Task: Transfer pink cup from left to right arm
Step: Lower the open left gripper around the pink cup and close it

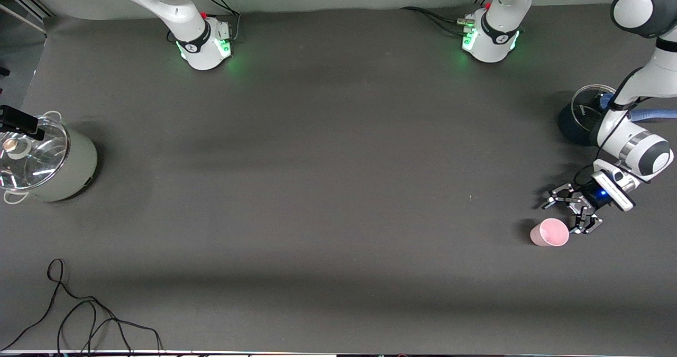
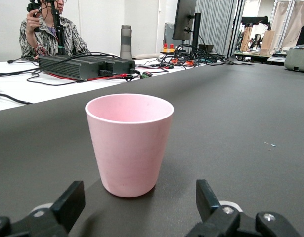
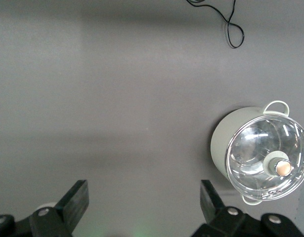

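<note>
The pink cup (image 1: 549, 232) stands upright on the dark table mat near the left arm's end, empty. In the left wrist view the pink cup (image 2: 129, 143) stands just ahead of the fingertips, not between them. My left gripper (image 1: 564, 215) is low at the table beside the cup, open and empty; it also shows in its own wrist view (image 2: 138, 200). My right gripper (image 3: 142, 202) is open and empty, high above the table near the right arm's end. It is partly cut off at the left edge of the front view.
A pale green pot with a glass lid (image 1: 47, 158) stands at the right arm's end, also in the right wrist view (image 3: 260, 153). A dark pot with a glass lid (image 1: 582, 116) stands partly hidden by the left arm. A black cable (image 1: 79, 314) lies near the front edge.
</note>
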Robot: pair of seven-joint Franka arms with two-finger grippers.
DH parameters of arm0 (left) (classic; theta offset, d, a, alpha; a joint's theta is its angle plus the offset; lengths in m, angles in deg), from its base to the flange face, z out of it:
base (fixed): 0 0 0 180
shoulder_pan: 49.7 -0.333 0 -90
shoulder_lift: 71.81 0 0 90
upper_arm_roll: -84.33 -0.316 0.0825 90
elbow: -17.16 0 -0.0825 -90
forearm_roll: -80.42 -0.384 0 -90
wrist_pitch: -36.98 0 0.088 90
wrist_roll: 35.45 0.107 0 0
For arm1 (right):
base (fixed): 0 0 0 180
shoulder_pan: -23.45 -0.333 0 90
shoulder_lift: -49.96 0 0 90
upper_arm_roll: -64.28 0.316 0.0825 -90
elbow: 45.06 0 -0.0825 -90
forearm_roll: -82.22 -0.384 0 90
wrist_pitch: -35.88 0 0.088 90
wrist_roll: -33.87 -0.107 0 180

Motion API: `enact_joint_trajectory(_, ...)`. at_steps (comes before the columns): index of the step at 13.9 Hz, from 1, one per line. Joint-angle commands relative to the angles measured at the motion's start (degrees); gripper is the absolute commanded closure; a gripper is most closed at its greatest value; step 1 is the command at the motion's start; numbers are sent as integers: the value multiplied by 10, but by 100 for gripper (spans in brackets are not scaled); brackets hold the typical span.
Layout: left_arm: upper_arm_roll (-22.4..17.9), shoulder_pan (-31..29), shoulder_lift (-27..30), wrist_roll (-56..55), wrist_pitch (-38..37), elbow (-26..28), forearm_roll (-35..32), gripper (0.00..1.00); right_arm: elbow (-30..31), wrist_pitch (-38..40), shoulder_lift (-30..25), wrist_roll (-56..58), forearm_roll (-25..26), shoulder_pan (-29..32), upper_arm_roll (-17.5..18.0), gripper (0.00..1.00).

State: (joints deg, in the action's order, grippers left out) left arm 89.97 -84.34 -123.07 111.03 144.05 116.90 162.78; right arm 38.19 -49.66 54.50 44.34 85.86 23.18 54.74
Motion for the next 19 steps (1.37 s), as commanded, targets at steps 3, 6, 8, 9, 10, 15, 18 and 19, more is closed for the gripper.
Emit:
enact_joint_trajectory(3,10,7,-14,9,7,-13,33,0,-5,3,0,16,-6,1,-3,0)
enact_joint_trajectory(6,13,7,-15,8,16,-28,33,0,-5,3,0,15,-6,0,-3,0)
enact_joint_trajectory(8,13,8,-16,9,26,-40,32,0,-4,3,0,16,-6,0,-3,0)
enact_joint_trajectory(9,13,10,-21,11,26,-47,31,0,-4,3,-1,16,-6,0,-3,0)
enact_joint_trajectory(10,13,11,-28,14,26,-53,32,0,-4,3,-1,16,-6,0,-3,0)
enact_joint_trajectory(15,13,16,-35,48,26,-57,29,0,-4,13,-3,15,-6,-3,-3,0)
enact_joint_trajectory(18,12,26,-34,72,27,-60,28,0,-4,13,-2,13,-6,-4,-2,0)
enact_joint_trajectory(19,12,27,-34,73,29,-60,27,0,-5,13,-2,12,-17,-4,-3,0)
